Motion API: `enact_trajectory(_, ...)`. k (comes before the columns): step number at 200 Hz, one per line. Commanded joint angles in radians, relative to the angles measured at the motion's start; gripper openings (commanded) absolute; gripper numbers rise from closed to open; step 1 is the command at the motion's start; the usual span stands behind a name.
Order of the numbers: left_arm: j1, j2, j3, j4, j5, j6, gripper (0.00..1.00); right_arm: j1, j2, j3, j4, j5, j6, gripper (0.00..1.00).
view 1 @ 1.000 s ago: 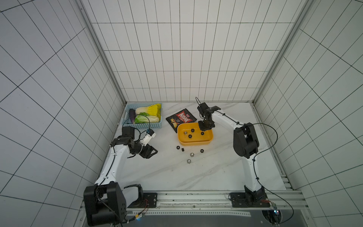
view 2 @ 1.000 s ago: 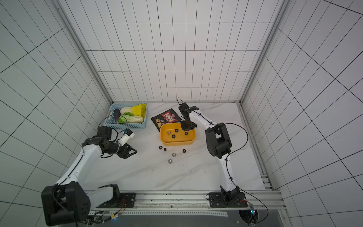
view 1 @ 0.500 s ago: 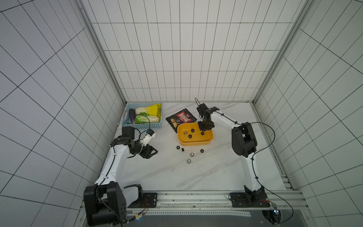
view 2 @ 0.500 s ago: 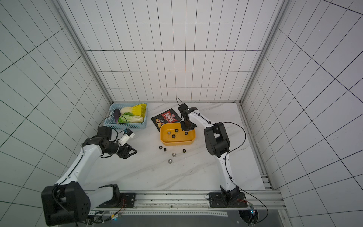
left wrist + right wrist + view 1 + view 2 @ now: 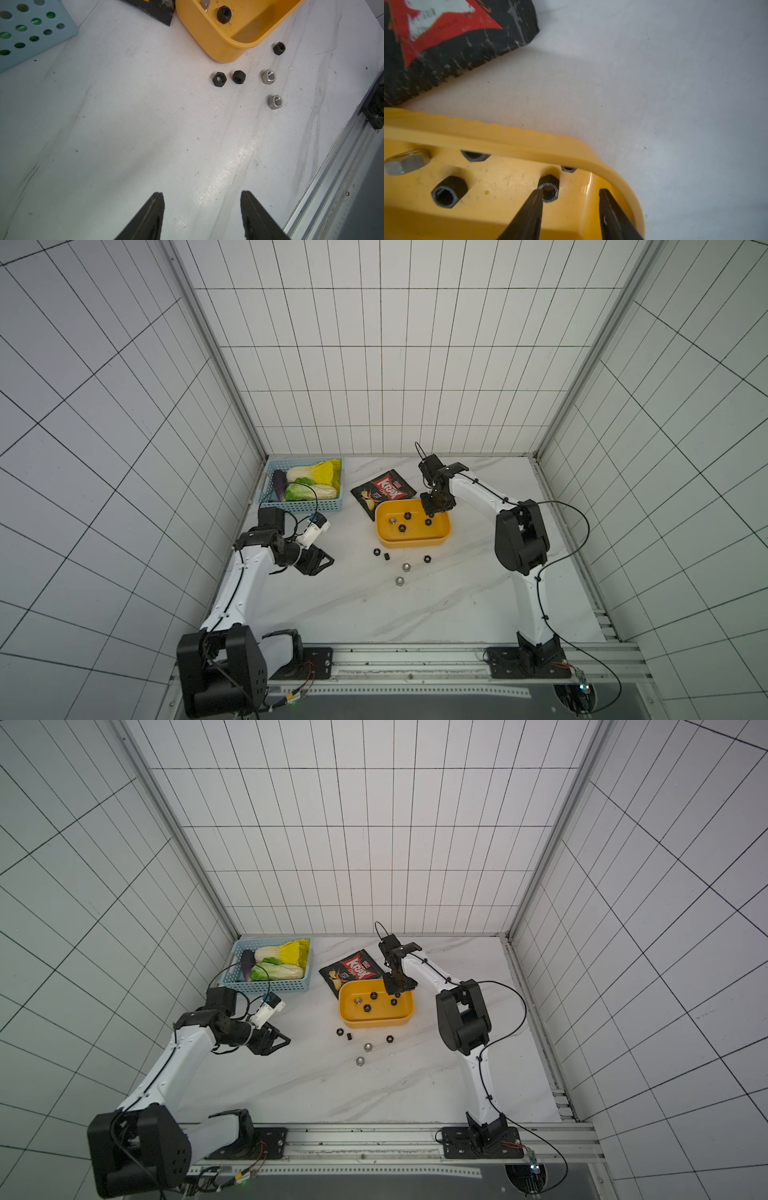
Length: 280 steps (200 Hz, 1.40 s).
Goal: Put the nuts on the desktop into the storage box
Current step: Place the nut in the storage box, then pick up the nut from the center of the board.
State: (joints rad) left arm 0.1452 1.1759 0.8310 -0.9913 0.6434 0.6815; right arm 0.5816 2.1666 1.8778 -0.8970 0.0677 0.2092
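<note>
Nearest, the left claw (image 5: 201,193) hangs wide and empty over the worktop (image 5: 374,605). Beyond it, three black nuts (image 5: 219,78) and two silver nuts (image 5: 268,76) lie loose beside the storage box (image 5: 411,541). Farther, the right claw (image 5: 570,189) stands parted over the box floor, gripping nothing, with a boxed nut (image 5: 549,190) against one fingertip. The box holds five: four black, one silver. A drop seems finished; next, lift clear and pinch a loose nut squarely.
</note>
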Motion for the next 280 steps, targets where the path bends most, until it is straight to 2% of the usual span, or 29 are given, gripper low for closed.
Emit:
enact_trajectory(1, 0.003, 0.005, 0.007, -0.013, 0.037, 0.025, 0.62, -0.008, -0.126, 0.018, -0.023, 0.010, 0.004, 0.50)
enact_trajectory(67, -0.025, -0.009, 0.069, -0.029, 0.094, 0.031, 0.63, -0.003, -0.422, -0.186, 0.025, -0.007, 0.051, 0.55)
enact_trajectory(134, -0.284, 0.026, 0.148, -0.012, -0.050, -0.010, 0.64, 0.024, -0.715, -0.441, 0.039, -0.018, 0.104, 0.62)
enact_trajectory(190, -0.434, 0.124, 0.241, -0.004, -0.126, -0.013, 0.64, 0.054, -0.931, -0.672, 0.000, -0.034, 0.150, 0.70)
enact_trajectory(244, -0.490, 0.217, 0.316, 0.054, -0.151, -0.062, 0.65, 0.077, -1.101, -0.837, -0.068, -0.051, 0.185, 0.78)
enact_trajectory(280, -0.503, 0.279, 0.351, 0.090, -0.189, -0.086, 0.66, 0.091, -1.181, -0.925, -0.086, -0.090, 0.221, 0.80)
